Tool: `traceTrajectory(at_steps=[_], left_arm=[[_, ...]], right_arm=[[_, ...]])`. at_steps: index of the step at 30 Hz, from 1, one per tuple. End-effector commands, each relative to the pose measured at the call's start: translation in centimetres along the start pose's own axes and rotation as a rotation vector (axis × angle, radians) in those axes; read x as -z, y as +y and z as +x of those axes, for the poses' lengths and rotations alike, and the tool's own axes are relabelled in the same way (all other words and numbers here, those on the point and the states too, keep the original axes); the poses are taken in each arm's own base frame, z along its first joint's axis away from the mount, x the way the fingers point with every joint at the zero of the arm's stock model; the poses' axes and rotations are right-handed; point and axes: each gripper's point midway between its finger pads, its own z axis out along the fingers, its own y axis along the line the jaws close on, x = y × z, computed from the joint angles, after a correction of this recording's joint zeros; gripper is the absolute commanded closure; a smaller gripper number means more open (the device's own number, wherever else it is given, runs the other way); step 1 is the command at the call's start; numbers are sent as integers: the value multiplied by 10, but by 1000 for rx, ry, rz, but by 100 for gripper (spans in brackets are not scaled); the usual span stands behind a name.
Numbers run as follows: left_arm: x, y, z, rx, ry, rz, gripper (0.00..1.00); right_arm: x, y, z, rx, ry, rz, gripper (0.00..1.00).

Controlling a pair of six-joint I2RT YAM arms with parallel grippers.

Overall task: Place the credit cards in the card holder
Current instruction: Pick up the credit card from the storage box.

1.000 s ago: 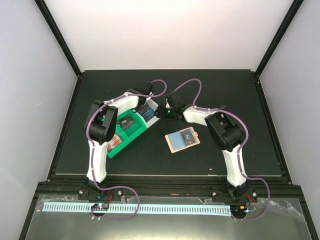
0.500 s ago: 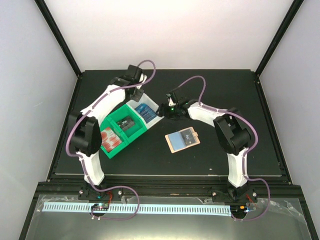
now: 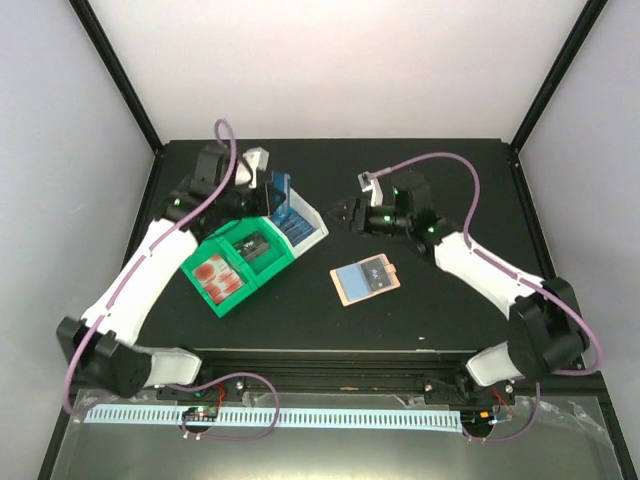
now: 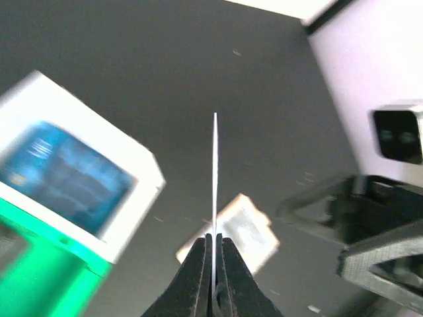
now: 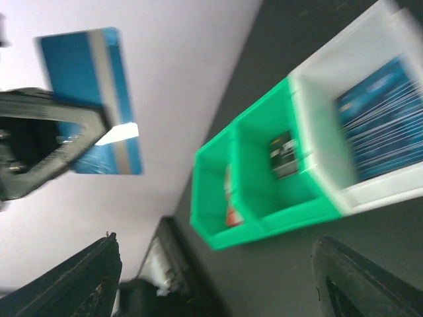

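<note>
My left gripper [image 3: 264, 190] is shut on a blue credit card [image 3: 281, 190] and holds it on edge above the far end of the bins. In the left wrist view the card [image 4: 215, 172] is a thin edge-on line between the shut fingertips [image 4: 215, 242]. In the right wrist view the blue card [image 5: 92, 99] shows flat against the wall. The tan card holder [image 3: 365, 278] lies open on the mat, with a dark card on it; it also shows blurred in the left wrist view [image 4: 246, 231]. My right gripper [image 3: 351, 214] is open and empty, left of and beyond the holder; its fingers [image 5: 86, 284] stand wide apart.
A green bin [image 3: 205, 252] holds red cards [image 3: 212, 275] and a dark card [image 3: 255, 248]. Joined to it is a white bin [image 3: 318, 230] with blue cards [image 3: 293, 228]. The bins also show in the right wrist view [image 5: 264, 224]. Black frame posts stand at the mat's corners.
My left gripper has lifted a blue card out of the white bin and swung left and up. My right arm has drawn back to the right, away from the bins.
</note>
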Motion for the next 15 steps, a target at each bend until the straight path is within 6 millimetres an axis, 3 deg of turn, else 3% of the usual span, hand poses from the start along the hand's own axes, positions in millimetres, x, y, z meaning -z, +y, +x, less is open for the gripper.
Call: traceTrajectory(at_steps=[1,5,10,12,15], left_arm=[[33,-63,29,238,29,413,98],[56,-90,36,319,28,623,98],[74,-110,43,338,57,737,98],[77,-112,45,341,58,757,99],[77,-112,47,358,54,765,98]], right_arm=[[22,74,25,56,19,-337,20],[23,101,47,76,40,-411,22],[19,122,58,71,65,-458,28],[16,124,57,61,67,-460,38],[15,128,55,37,63,-495,61]])
